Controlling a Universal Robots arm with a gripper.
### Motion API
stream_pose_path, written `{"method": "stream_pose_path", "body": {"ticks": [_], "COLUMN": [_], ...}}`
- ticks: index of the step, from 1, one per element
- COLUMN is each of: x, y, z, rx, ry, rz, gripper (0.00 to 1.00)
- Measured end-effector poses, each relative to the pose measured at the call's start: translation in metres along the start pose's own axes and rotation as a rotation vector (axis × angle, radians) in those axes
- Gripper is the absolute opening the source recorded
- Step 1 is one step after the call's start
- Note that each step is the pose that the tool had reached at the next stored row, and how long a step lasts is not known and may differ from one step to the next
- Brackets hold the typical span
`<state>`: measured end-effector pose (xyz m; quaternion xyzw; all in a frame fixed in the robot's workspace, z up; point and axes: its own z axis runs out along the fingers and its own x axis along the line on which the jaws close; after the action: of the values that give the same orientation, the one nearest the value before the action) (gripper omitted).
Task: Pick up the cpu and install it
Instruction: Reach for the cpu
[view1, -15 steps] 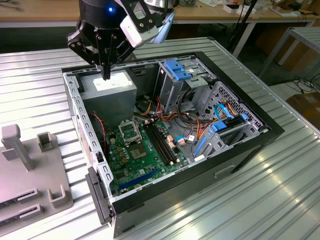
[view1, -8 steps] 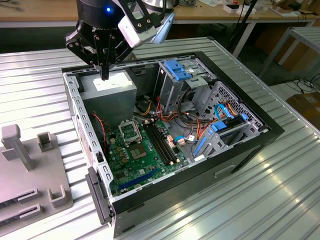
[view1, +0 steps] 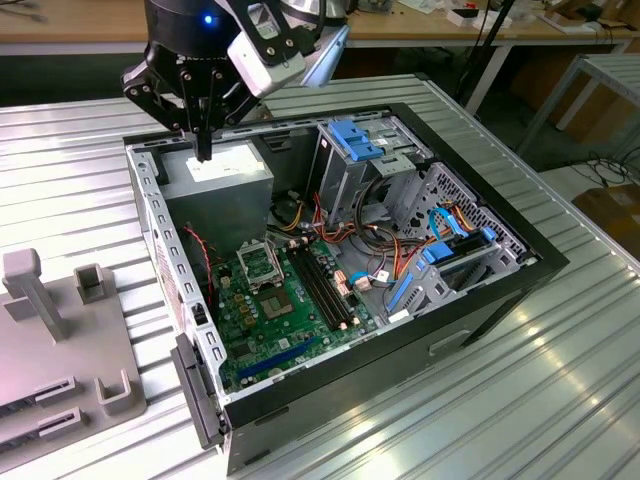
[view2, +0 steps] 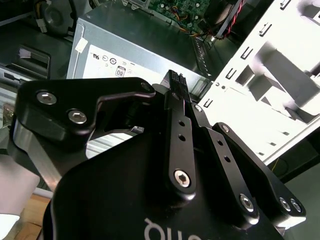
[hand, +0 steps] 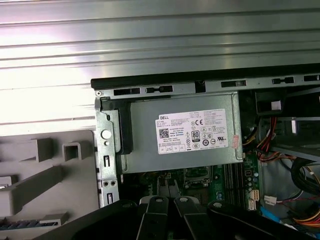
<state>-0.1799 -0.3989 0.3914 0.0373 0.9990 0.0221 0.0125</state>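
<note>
One gripper (view1: 204, 150), one computer case (view1: 300, 420), one power supply (view1: 220, 180), one fixture (view1: 40, 340) — memory slots (view1: 325, 285), seemingly four.

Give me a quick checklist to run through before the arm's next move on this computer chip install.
1. Case open, motherboard exposed: ok.
2. Socket in plain sight in the exterior view: ok.
3. End effector over the socket: not ok; it hangs above the power supply.
4. Holding the chip: no.
5. Socket lever raised: cannot tell.
</note>
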Motion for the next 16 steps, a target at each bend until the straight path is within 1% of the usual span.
{"method": "stream_pose_path", "body": {"ticks": [5,16], "x": [0.0007,0.0078], "y": [0.0,-0.0006], "z": [0.0,0.0], "rx": [0.0,0.0], "ry": [0.0,0.0], "rz": [0.0,0.0], "gripper": [0.11,0.11]}}
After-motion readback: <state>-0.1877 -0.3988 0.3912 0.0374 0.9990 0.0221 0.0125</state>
